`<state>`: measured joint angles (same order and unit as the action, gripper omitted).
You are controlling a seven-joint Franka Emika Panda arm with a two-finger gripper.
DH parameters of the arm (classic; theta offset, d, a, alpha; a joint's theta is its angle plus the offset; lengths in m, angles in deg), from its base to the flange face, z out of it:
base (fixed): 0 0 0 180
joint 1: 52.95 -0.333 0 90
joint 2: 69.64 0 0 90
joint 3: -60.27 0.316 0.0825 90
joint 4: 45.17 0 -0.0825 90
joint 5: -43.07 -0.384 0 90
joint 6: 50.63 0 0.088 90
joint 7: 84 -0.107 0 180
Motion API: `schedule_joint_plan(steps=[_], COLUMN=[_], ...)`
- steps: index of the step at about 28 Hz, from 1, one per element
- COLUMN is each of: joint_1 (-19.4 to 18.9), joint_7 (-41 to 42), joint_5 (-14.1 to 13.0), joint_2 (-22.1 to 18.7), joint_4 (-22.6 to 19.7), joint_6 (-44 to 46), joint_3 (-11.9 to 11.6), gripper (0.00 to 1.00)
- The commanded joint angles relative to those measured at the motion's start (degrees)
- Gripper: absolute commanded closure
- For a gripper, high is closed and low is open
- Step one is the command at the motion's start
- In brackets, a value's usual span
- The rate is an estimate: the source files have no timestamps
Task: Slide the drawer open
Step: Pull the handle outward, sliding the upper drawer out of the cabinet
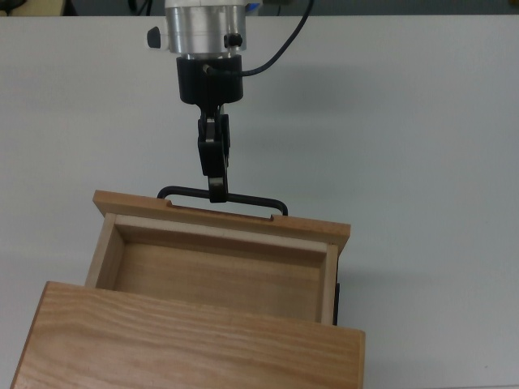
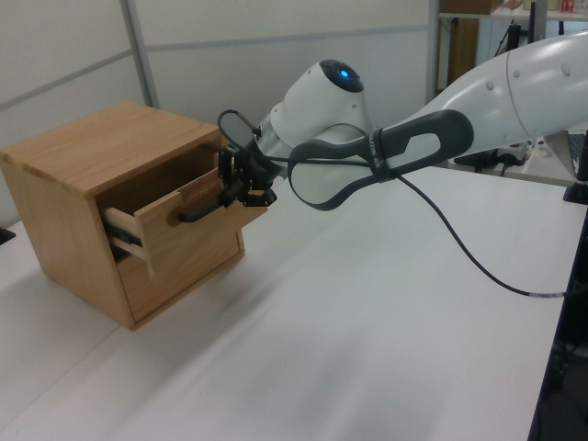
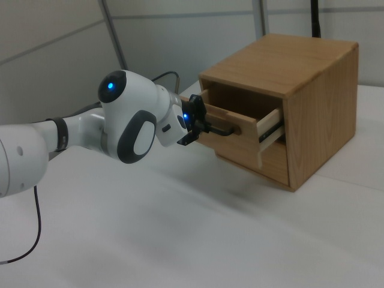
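The end effector (image 1: 217, 193) grips the black handle (image 1: 243, 199) of the drawer (image 1: 219, 259), which juts well out of the cabinet (image 2: 83, 156) on the desk (image 1: 422, 162); opening is still under way.

The top view's bottom edge cuts off the cabinet (image 1: 195, 340), which hides the drawer's (image 1: 219, 271) rear. The arm (image 1: 203, 24) runs off its upper edge.

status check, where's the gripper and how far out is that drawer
Gripper shut on handle. Drawer partly out of cabinet, inside bare. Table ahead of it free, nothing blocking.
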<state>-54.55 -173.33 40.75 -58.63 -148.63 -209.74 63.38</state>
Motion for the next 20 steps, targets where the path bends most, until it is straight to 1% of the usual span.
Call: schedule_joint_plan(steps=[1, 5, 20], joint_1=[-0.3, -0.3, -0.3], joint_7=[-1.2, -2.9, -3.3], joint_5=[0.1, 0.1, 0.1], joint_2=[-3.0, -3.7, -6.4], joint_4=[-3.8, -3.7, -3.3], joint_6=[5.1, 7.3, 20.8], joint_3=[-0.7, -0.7, -0.5], gripper=[1.00, 1.00, 1.00])
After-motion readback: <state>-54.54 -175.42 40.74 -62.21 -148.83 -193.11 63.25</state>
